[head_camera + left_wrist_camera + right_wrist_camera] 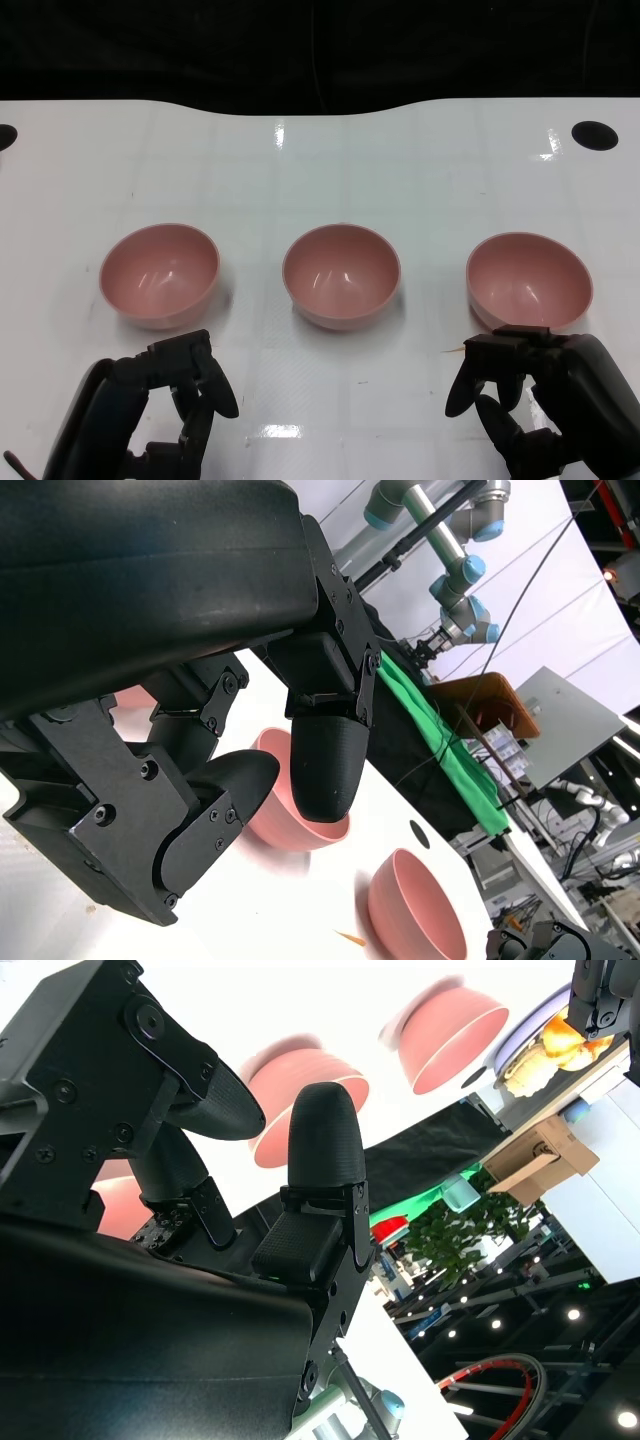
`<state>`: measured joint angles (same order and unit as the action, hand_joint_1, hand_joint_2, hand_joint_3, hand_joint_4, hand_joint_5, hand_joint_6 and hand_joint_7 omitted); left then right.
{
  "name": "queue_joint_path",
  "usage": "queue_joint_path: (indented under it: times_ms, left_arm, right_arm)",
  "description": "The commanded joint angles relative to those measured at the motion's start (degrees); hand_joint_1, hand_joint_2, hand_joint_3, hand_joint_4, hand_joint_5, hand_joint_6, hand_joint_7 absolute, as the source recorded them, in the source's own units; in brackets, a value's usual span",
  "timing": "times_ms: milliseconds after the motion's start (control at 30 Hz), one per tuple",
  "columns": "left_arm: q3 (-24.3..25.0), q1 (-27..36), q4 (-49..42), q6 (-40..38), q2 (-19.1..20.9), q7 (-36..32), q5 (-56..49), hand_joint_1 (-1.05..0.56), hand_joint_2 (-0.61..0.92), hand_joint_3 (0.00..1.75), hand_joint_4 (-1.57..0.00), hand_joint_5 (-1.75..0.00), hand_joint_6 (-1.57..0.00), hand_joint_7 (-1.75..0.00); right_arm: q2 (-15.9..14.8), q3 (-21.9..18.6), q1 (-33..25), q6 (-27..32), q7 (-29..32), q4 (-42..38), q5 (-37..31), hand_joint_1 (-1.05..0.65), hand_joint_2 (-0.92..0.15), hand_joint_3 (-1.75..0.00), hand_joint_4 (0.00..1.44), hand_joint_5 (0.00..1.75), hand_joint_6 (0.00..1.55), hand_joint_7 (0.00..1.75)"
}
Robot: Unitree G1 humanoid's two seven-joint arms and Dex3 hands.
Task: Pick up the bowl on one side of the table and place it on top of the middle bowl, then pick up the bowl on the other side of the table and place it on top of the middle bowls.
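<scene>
Head view is showing three pink bowls in a row across the middle of the frame on the white table (330, 160): the left bowl (159, 275), the middle bowl (341, 275) and the right bowl (528, 283), all upright, apart from one another, nothing stacked yet. We are holding our left hand (165, 400) at the lower left, just below the left bowl, fingers closed and holding nothing. Our right hand (540, 395) is sitting at the lower right, fingers closed and empty, its fingertips in the air on the near side of the right bowl, well short of it; they are not touching it. We judge the first pick is only beginning. To do it well, we are thinking of reaching over the near rim, pinching the wall between thumb and fingers, lifting straight up, then centring it over the middle bowl before letting go, so it nests without tipping.
</scene>
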<state>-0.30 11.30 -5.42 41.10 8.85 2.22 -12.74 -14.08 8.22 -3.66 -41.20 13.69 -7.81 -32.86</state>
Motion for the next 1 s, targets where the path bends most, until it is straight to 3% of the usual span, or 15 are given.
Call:
queue_joint_path:
  times_ms: [33, 867, 1000]
  left_arm:
    - [0.38, -0.12, -0.08, 0.20, 0.98, -0.18, 0.85, -0.05, 0.27, 1.57, -0.90, -1.68, -0.85, -1.48]
    - [0.26, 0.02, -0.27, 0.38, 1.29, -0.04, 1.46, -0.05, 0.28, 1.54, -0.89, -1.69, -0.85, -1.47]
    - [0.27, 0.01, -0.27, 0.54, 1.39, -0.01, 1.48, -0.05, 0.28, 1.55, -0.89, -1.69, -0.85, -1.46]
  right_arm:
    - [-0.59, -0.17, -0.07, 0.59, -0.24, 1.07, 0.67, -0.09, -0.14, -1.60, 0.89, 1.75, 0.91, 1.23]
    - [0.12, -0.25, 0.24, 0.19, 1.21, 0.42, 0.38, -0.08, -0.20, -1.48, 0.87, 1.74, 0.86, 1.14]
    - [0.80, -0.64, -0.30, 2.45, 0.89, 2.13, 0.37, -0.11, -0.35, -1.24, 0.84, 1.42, 0.81, 0.95]
